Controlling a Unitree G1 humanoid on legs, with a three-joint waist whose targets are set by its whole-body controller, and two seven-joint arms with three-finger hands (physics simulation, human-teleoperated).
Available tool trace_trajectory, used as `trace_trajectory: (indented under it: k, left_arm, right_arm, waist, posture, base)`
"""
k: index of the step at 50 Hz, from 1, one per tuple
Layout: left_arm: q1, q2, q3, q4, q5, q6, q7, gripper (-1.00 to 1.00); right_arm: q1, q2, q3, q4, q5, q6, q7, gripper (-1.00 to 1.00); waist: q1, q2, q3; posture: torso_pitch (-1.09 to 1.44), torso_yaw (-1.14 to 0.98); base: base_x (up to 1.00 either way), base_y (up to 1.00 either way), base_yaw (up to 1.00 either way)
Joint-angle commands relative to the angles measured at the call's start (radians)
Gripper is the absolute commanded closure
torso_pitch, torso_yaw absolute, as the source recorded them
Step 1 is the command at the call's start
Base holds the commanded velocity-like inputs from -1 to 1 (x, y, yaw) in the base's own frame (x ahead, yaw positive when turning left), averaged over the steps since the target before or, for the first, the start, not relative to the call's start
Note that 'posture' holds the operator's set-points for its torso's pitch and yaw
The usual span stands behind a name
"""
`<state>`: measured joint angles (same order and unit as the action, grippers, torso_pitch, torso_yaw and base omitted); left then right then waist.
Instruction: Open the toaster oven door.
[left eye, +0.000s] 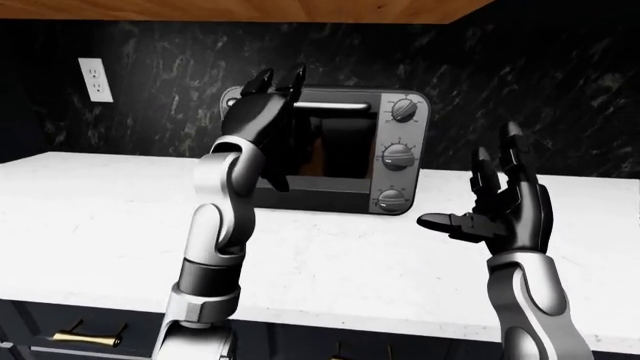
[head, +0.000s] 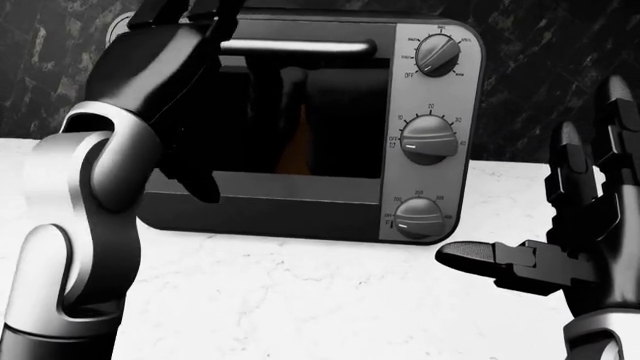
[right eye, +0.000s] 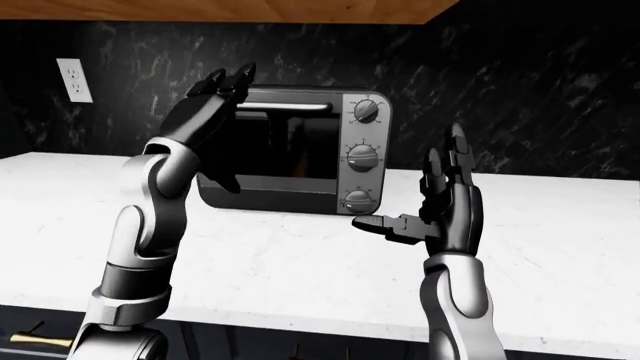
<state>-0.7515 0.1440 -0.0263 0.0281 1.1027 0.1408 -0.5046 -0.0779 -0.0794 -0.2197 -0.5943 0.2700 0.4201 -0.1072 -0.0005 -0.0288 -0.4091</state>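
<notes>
Against the dark marbled wall, on the white counter (left eye: 90, 217), stands one toaster oven (head: 330, 127), its long axis running left to right across the head view and its glass door facing the camera, upright and shut. One bar handle (head: 300, 48) lies level along the top of the door. Three knobs (head: 428, 139) sit in a column on the panel right of the door. The left hand (left eye: 262, 112) is raised before the oven's upper left corner, fingers pointing up; whether they touch the oven or the handle cannot be told, and hand and forearm hide the oven's left edge. The right hand (left eye: 505, 206) hovers right of the oven, well apart from it, fingers splayed wide, thumb pointing toward the knob panel, holding nothing. One wall outlet (left eye: 96, 79) shows far left of the oven.
</notes>
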Motion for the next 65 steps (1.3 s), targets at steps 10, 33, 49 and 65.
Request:
trace_trajectory:
  k: [10,33,49,65]
  left_arm:
    - [-0.020,-0.005,-0.003,0.096,0.092,-0.097,0.043,-1.00]
    - [-0.377,0.023,-0.025,0.842,0.088,-0.203,0.306,-1.00]
    - [-0.513,0.017,-0.061,1.154,0.075,-0.203,0.333,-1.00]
    - [-0.471,0.010,-0.058,1.112,0.066,-0.211,0.316,-0.18]
  right_arm:
    - [-0.007,-0.003,-0.005,-0.026,0.004,-0.041,0.008,-1.00]
    - [-0.020,0.000,0.016,-0.008,-0.015,-0.045,0.007,-1.00]
    - [-0.025,0.006,0.032,-0.019,-0.027,-0.034,0.003,-1.00]
    - [-0.024,0.004,0.024,-0.040,-0.019,-0.014,-0.002,-1.00]
  waist:
    - [-0.005,-0.002,-0.004]
    - [0.001,-0.009,-0.005]
    - [-0.006,-0.008,-0.009]
    - [-0.010,-0.009,-0.020]
  posture:
    - [-0.65,0.00]
    - [-0.65,0.00]
    - [-0.65,0.00]
    - [-0.65,0.00]
  base:
    - [0.00,0.00,0.00]
    - [0.00,0.00,0.00]
    - [0.00,0.00,0.00]
    - [0.00,0.00,0.00]
